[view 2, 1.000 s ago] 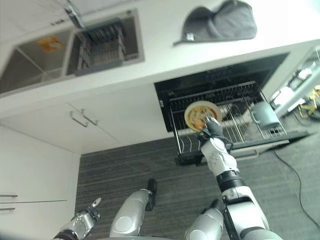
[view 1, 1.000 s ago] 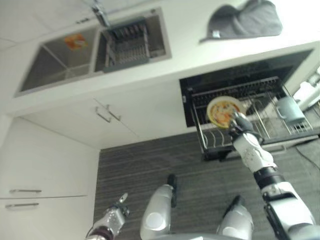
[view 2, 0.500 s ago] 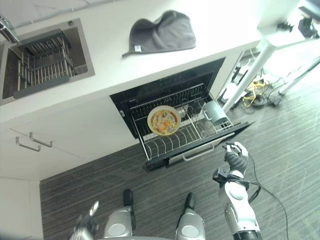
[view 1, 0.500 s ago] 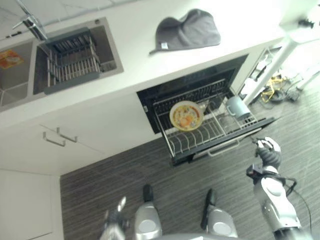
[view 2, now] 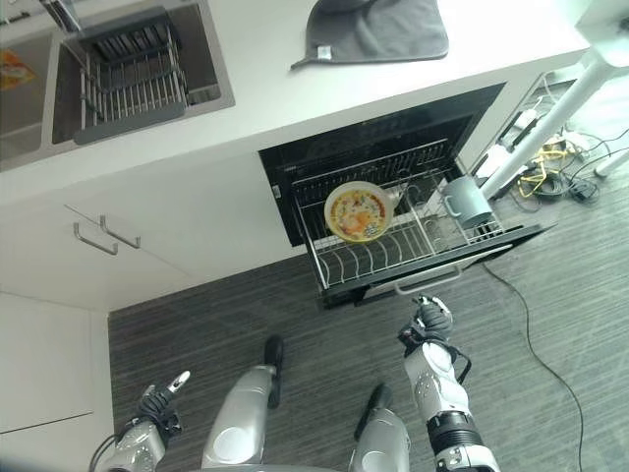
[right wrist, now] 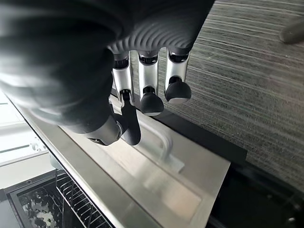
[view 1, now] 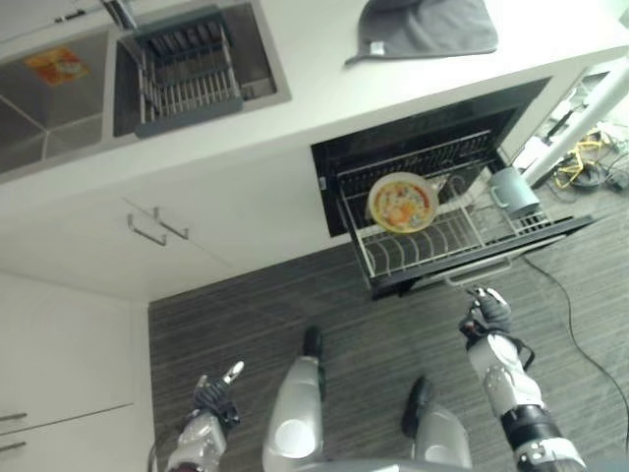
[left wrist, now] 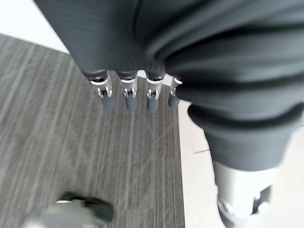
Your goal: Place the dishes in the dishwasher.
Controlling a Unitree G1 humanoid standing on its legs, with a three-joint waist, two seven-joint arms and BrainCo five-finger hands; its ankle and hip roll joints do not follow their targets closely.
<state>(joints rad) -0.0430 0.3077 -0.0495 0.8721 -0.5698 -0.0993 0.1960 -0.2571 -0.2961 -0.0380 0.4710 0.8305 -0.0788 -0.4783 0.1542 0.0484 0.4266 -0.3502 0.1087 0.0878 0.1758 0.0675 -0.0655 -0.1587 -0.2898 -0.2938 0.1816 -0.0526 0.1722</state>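
A round plate [view 1: 403, 203] with a colourful pattern stands on edge in the pulled-out dishwasher rack [view 1: 425, 258]. A grey mug [view 1: 513, 189] sits at the rack's right end. My right hand [view 1: 487, 314] hangs just in front of the rack's metal front handle [right wrist: 164, 140]. Its fingers [right wrist: 152, 101] are loosely bent and hold nothing. My left hand [view 1: 212, 401] is low over the floor by the white cabinets, with straight fingers [left wrist: 128, 97] and nothing in it.
A sink with a dish rack [view 1: 187, 71] is set in the white counter [view 1: 324, 103] at the back left. A grey cloth [view 1: 428, 25] lies on the counter above the dishwasher. A table leg and cables [view 1: 580, 157] stand to the right.
The head camera has shifted. My right hand let go of the plate, swung down to the right, then came back left to the rack's front handle. The plate stays in the rack.
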